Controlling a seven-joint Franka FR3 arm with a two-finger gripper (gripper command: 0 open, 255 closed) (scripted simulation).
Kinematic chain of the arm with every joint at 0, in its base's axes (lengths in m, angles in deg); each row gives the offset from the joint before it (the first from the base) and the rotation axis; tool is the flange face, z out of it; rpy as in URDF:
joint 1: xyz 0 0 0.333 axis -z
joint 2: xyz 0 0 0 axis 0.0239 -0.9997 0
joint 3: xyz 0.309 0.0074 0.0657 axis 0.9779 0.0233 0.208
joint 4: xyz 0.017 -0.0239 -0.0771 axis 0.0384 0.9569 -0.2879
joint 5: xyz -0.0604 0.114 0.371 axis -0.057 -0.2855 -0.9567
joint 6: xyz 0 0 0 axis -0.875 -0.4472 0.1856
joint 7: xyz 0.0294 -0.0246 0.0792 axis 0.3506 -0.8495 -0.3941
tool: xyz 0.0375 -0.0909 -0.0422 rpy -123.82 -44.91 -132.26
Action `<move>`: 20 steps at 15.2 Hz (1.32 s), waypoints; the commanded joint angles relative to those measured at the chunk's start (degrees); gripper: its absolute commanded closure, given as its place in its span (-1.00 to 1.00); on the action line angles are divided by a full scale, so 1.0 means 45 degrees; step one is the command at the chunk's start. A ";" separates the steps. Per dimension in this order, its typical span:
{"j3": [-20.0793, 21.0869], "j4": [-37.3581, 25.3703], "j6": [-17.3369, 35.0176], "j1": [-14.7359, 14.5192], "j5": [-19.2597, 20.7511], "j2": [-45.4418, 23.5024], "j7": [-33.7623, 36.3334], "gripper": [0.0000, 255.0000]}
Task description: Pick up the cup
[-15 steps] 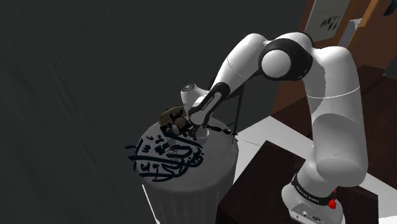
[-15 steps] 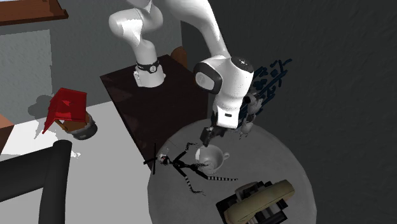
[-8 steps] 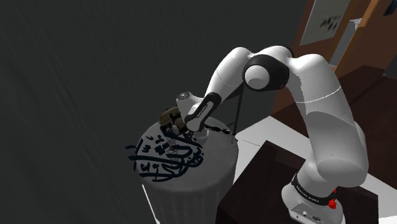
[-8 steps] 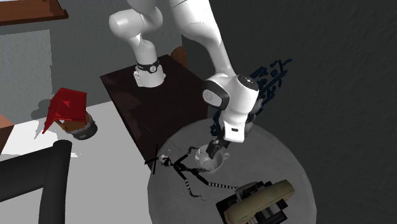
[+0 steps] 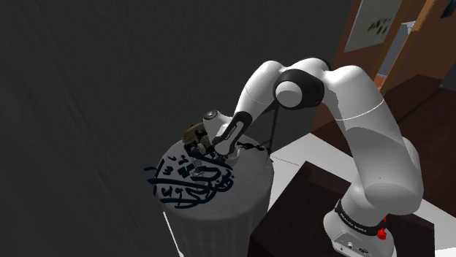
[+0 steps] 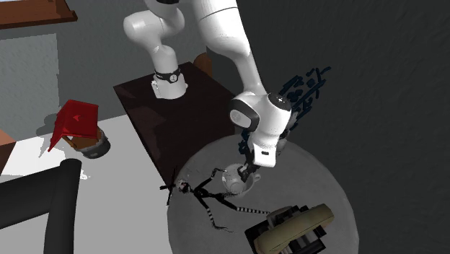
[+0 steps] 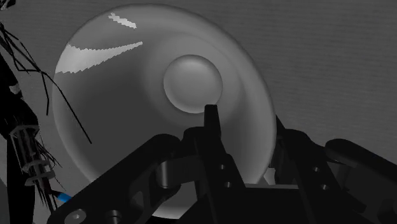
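Since the pale cup [image 7: 159, 83], upright on the round grey table [image 6: 324, 177], looks rigid, light and slick, its thin wall suits a pinch; the gripper [image 7: 248, 127] straddles that wall, jaws apart, seemingly not yet touching.

Second exterior view: gripper [image 6: 242, 174] covers much of the cup [image 6: 232, 186]. Tan-and-black object [image 6: 292, 229] at the near edge of the table [image 6: 328, 189] is cut by the frame, can't ID it. Wrist view: gripper body blocks the cup's rim on its own side, and the striped figure [image 7: 25, 146] beside the cup is cut by the frame.
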State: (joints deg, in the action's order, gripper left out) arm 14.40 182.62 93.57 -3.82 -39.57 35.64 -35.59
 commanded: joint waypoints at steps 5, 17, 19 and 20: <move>-0.0005 0.0015 0.0016 -0.0010 0.0004 -0.0032 0.0019 1.00; 0.0175 0.0526 -0.1025 0.0117 -0.0207 0.1544 -0.0373 1.00; 0.0208 0.0590 -0.1241 0.0135 -0.0254 0.1827 -0.0448 1.00; 0.0224 0.0619 -0.1350 0.0144 -0.0278 0.1967 -0.0485 1.00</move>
State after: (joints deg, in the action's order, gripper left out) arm 15.35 185.08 87.86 -3.22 -40.75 43.75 -37.64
